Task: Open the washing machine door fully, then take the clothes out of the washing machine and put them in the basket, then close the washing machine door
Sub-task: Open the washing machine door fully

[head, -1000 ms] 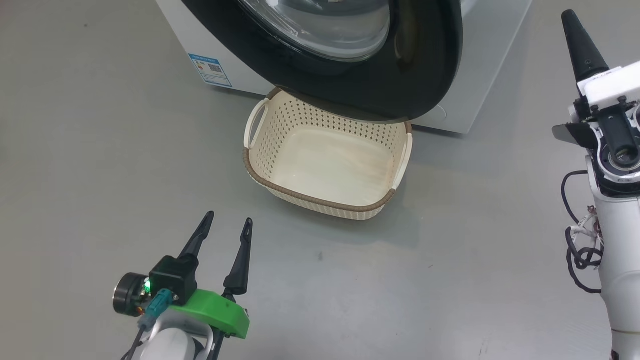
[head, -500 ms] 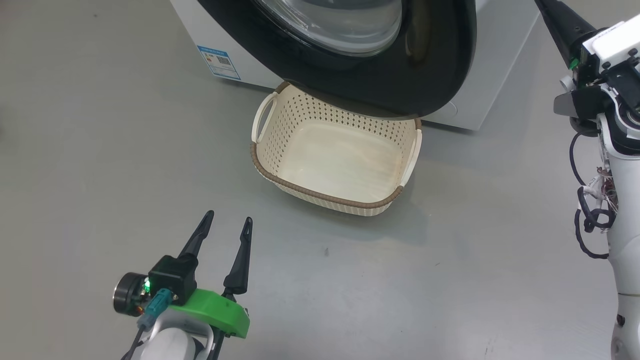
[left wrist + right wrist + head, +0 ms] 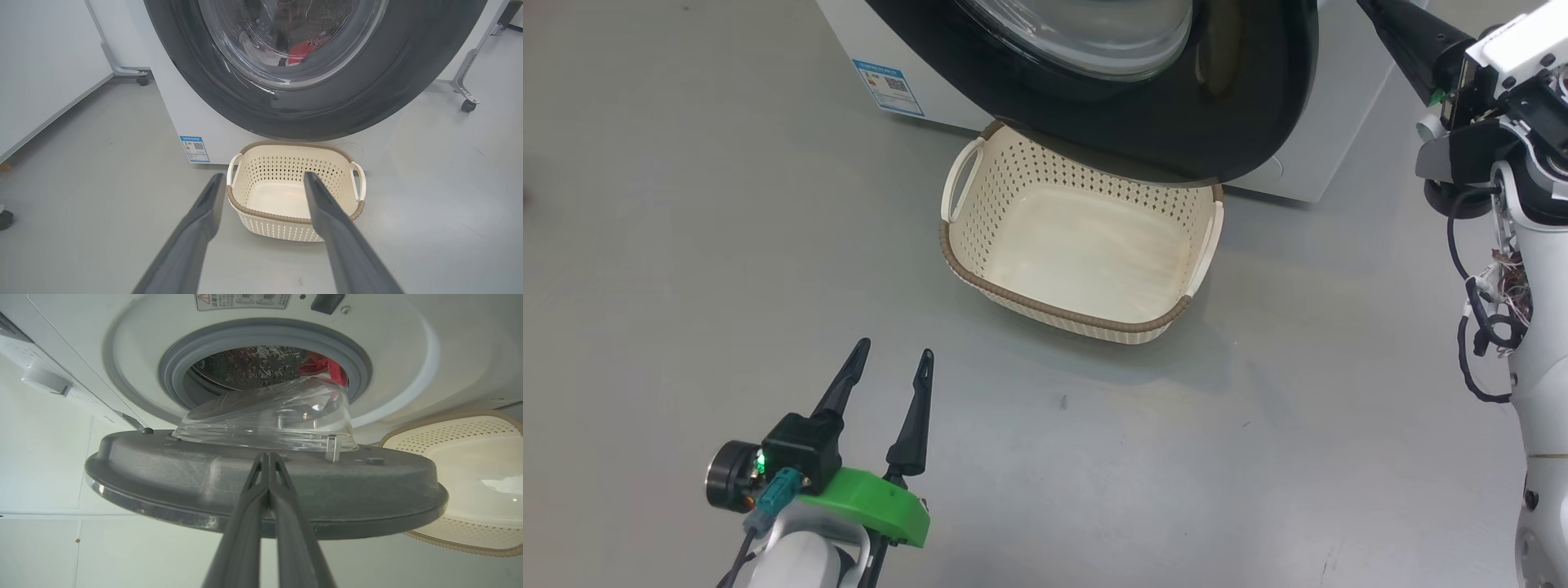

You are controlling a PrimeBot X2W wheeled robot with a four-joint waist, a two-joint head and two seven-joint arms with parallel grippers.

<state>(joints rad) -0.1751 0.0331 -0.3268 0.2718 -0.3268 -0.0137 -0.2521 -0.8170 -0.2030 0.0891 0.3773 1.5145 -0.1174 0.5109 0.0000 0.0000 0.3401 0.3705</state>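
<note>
The washing machine (image 3: 1339,98) stands with the washing machine door (image 3: 1176,122) swung partly out over the basket (image 3: 1045,306). The cream basket (image 3: 265,213) holds nothing. Red clothes (image 3: 304,47) show through the door's glass and lie inside the steel drum (image 3: 322,363). My right gripper (image 3: 1388,20) is shut, up at the door's free edge. In the right wrist view its tips (image 3: 267,455) rest at the door's grey inner face (image 3: 204,473) below the glass bowl. My left gripper (image 3: 894,349) hangs open over the floor, in front of the basket and holding nothing.
A blue sticker (image 3: 888,86) marks the machine's lower left front. Wheeled frame legs (image 3: 468,106) stand to the machine's right and another castor (image 3: 142,79) to its left. My right arm with loose cables (image 3: 1478,359) fills the right edge. Grey floor surrounds the basket.
The head camera has shifted, sliding the picture right and up. My shut right gripper has moved left, closer to the door's edge. The left gripper has stayed put and open.
</note>
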